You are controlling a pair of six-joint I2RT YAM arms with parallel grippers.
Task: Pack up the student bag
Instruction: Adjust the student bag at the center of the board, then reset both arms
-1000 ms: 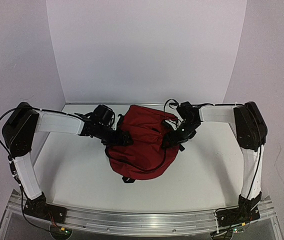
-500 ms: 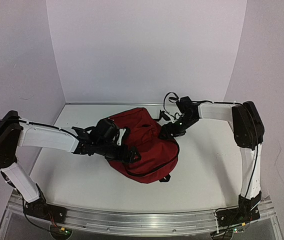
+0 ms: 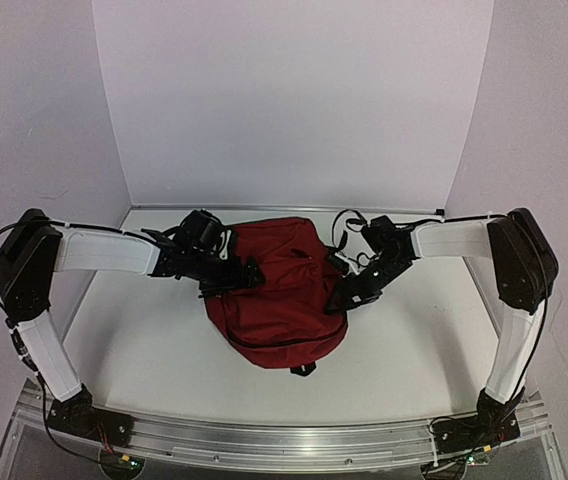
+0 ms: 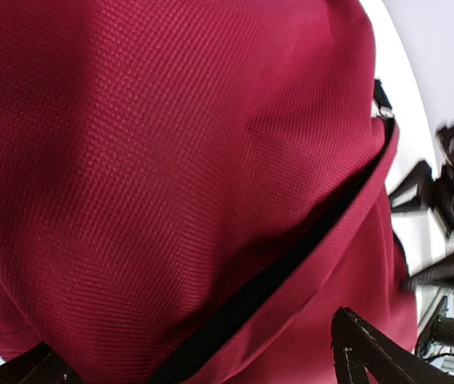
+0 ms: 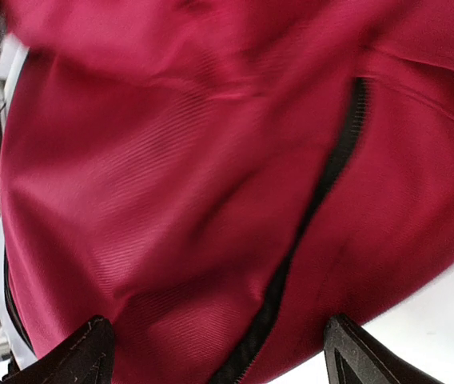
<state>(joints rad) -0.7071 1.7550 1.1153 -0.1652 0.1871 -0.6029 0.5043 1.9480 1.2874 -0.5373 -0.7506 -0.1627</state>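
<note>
Centrally in the top view, the bag (image 3: 276, 300) lies on the white table (image 3: 134, 340). It is a dark red lump just below the middle of the frame, with a small black strap loop (image 3: 304, 369) poking out at its lower edge. Both arms reach in from the sides. The left gripper (image 3: 247, 276) sits at the bag's upper left edge and the right gripper (image 3: 341, 298) at its right edge, so the bag lies between the two.

In the left wrist view red fabric fills nearly the whole frame. A black zipper trim (image 4: 291, 268) runs diagonally from the right side down toward the bottom middle. The left fingers (image 4: 359, 348) show only as dark tips in the two lower corners, spread wide with fabric bulging between them, and nothing is pinched. The other gripper shows blurred at the right edge of that frame.

The right wrist view is likewise full of red cloth, with a black zipper line (image 5: 307, 216) running from upper right to the bottom middle. The right fingers (image 5: 91, 348) stand far apart in the two lower corners, jaws open and gripping nothing. Whether the tips touch the cloth cannot be told. A sliver of table shows at lower right.
</note>
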